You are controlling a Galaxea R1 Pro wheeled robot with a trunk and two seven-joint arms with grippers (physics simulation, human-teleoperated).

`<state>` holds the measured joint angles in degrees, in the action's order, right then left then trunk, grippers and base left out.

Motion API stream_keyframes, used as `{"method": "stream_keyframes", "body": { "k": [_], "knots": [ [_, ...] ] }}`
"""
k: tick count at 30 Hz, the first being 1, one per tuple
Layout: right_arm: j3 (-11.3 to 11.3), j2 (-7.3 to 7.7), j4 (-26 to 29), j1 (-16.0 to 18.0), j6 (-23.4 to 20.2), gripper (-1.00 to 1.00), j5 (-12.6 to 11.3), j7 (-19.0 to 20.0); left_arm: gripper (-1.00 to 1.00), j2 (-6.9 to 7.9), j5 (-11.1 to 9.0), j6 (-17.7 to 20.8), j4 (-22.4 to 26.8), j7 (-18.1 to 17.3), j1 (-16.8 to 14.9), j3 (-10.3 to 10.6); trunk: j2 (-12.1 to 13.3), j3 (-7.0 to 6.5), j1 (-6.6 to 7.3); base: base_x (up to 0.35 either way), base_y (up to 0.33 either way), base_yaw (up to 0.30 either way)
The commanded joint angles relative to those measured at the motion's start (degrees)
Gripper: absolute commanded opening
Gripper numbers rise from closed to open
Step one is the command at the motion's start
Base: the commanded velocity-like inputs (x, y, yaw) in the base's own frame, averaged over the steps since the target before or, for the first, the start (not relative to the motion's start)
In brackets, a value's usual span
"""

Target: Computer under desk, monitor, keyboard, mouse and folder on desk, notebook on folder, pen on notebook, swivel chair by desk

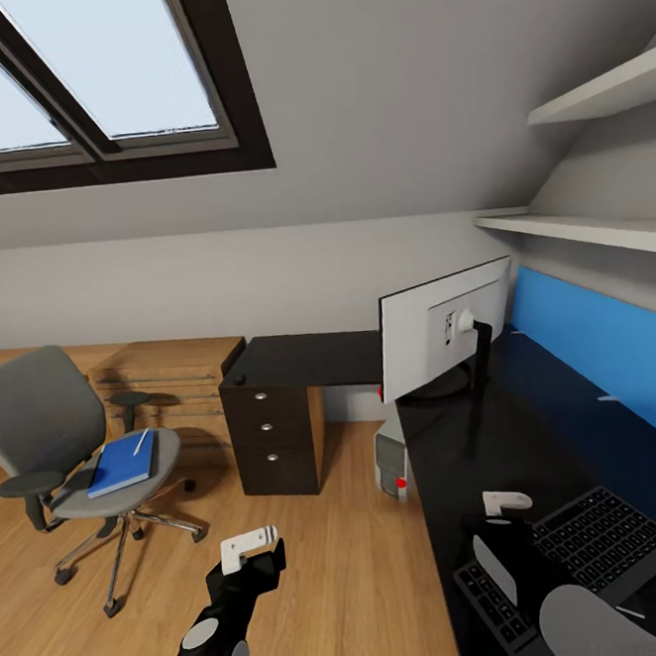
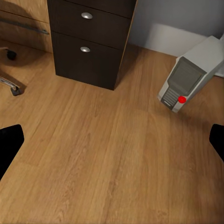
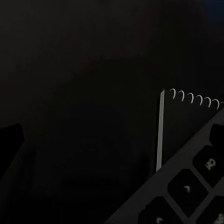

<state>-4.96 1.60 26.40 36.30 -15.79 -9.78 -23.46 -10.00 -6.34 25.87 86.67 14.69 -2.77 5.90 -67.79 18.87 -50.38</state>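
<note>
Right gripper [image 1: 506, 500] over near desk [image 1: 496, 433] edge beside keyboard [image 1: 577, 555]; finger state: cannot tell. Left gripper [image 1: 250, 546] over floor, fingers spread, empty. Computer [image 1: 390, 457] under desk. Pen [image 1: 140, 442] on blue folder [image 1: 121, 463] on swivel chair [image 1: 59, 441], far left. Monitor [image 1: 447, 327] farther back.

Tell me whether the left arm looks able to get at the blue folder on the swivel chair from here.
Probably not yet: the left gripper hangs over bare floor, well short of the swivel chair holding the folder. Nothing blocks the way.
</note>
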Motion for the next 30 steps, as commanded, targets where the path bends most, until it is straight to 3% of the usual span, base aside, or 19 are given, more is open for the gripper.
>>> {"method": "stream_keyframes", "body": {
  "k": [1,13,22,30],
  "knots": [
    [-0.5,0.07,0.0,0.1,-0.4,1.0,-0.5,-0.4,1.0,0.0,-0.6,0.2,0.1,0.5,0.0,0.1,0.0,0.07,0.0,0.0,0.0,0.0],
    [-0.5,0.07,-1.4,0.4,-0.8,1.0,-0.4,-0.5,1.0,0.0,-0.7,0.1,0.1,0.5,0.0,0.1,0.0,0.07,0.0,-0.016,0.0,0.0],
    [-0.5,0.07,-4.2,1.8,-1.4,1.0,-0.5,-0.4,1.0,0.0,-0.7,0.2,0.4,0.5,0.2,0.1,0.0,0.07,0.0,-0.199,0.0,0.0],
    [-0.5,0.07,-4.4,1.8,-1.4,1.0,-0.4,-0.4,1.0,0.0,-0.7,0.2,0.5,0.5,0.4,0.1,0.0,0.07,0.0,-0.045,-0.002,0.0]
  ]
}}
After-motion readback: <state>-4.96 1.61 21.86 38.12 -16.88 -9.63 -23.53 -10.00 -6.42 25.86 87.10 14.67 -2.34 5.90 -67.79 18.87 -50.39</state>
